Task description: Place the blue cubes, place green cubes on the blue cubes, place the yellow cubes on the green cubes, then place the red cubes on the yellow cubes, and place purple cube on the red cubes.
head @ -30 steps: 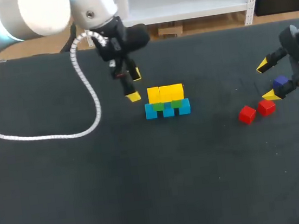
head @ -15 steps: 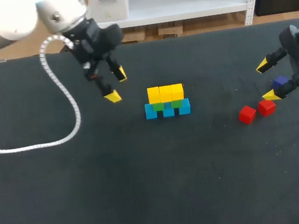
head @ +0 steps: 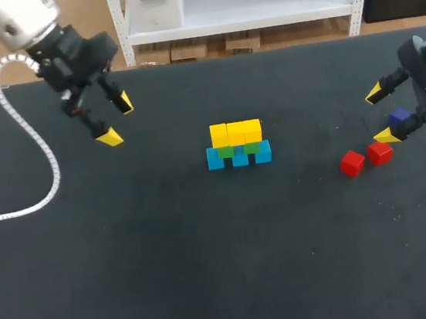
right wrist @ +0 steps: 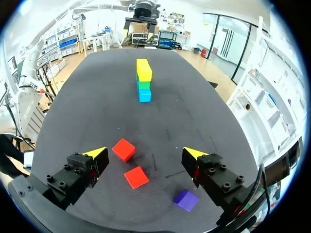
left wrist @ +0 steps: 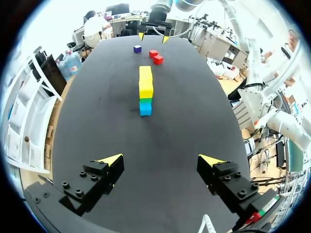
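Head view: the stack is seen mid-desk [head: 213, 284], with blue cubes [head: 238, 157] at the base, green cubes [head: 238, 149] over them and yellow cubes [head: 235, 133] on top. Its long axis runs side to side. Two red cubes [head: 352, 163] and the purple cube [head: 400, 115] are found loose on the desk, on the right arm's side.

- Right jaws: held wide open, nothing gripped, just beside the purple cube. In the right wrist view the red cubes are seen just ahead, within the open span, with the stack straight beyond.
- Left jaws: wide open and empty, near the far left corner, well apart from every cube.
- The right arm is judged much the nearer for a red-cube pick.
- The green layer is largely hidden under the yellow, so its count is uncertain.
- The stack is taken end-on by both wrist views, so only one column is shown.
- Both pairs of jaws are well above the desk.
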### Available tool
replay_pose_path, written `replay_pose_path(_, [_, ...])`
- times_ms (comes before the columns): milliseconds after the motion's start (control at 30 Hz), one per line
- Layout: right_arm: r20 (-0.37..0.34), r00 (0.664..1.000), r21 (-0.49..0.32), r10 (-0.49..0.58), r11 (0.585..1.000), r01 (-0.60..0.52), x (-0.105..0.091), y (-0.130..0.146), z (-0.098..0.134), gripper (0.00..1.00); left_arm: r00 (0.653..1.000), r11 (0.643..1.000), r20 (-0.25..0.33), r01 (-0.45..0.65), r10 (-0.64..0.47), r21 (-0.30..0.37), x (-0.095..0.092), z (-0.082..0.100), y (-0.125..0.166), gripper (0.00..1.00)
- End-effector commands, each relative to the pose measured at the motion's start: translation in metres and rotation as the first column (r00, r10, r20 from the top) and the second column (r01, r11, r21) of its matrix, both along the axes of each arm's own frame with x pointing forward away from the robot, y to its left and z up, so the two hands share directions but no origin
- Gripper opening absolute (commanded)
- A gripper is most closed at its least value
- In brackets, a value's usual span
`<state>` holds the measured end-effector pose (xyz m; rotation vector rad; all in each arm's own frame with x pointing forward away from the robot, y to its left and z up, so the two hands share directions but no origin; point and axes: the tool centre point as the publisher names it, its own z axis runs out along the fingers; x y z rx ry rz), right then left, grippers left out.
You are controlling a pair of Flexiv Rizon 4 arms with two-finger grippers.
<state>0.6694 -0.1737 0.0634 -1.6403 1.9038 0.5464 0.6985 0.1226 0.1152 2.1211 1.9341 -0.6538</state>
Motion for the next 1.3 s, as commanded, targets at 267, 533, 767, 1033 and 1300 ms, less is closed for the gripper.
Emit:
replay_pose_path(267, [0.001,1.0,0.002,0.0,1.0,0.0,0.0,0.0,0.0,1.0,0.999,0.998,0.006,0.034,-0.033,-0.049,-0.004,-0.001,0.03,1.0])
replay_pose_path(533, [0.001,1.0,0.002,0.0,1.0,0.0,0.0,0.0,0.0,1.0,0.999,0.997,0.013,0.05,-0.049,-0.058,0.004,-0.003,0.035,1.0])
replay_pose_path(767, [0.001,1.0,0.002,0.0,1.0,0.0,0.0,0.0,0.0,1.0,0.999,0.997,0.034,0.034,-0.031,-0.076,0.009,0.006,0.03,1.0])
replay_pose_path(1033, [0.001,1.0,0.002,0.0,1.0,0.0,0.0,0.0,0.0,1.0,0.999,0.996,0.044,0.035,-0.032,-0.087,0.01,0.011,0.024,1.0])
replay_pose_path(1300, [0.001,1.0,0.002,0.0,1.0,0.0,0.0,0.0,0.0,1.0,0.999,0.996,0.044,0.035,-0.032,-0.087,0.01,0.011,0.024,1.0])
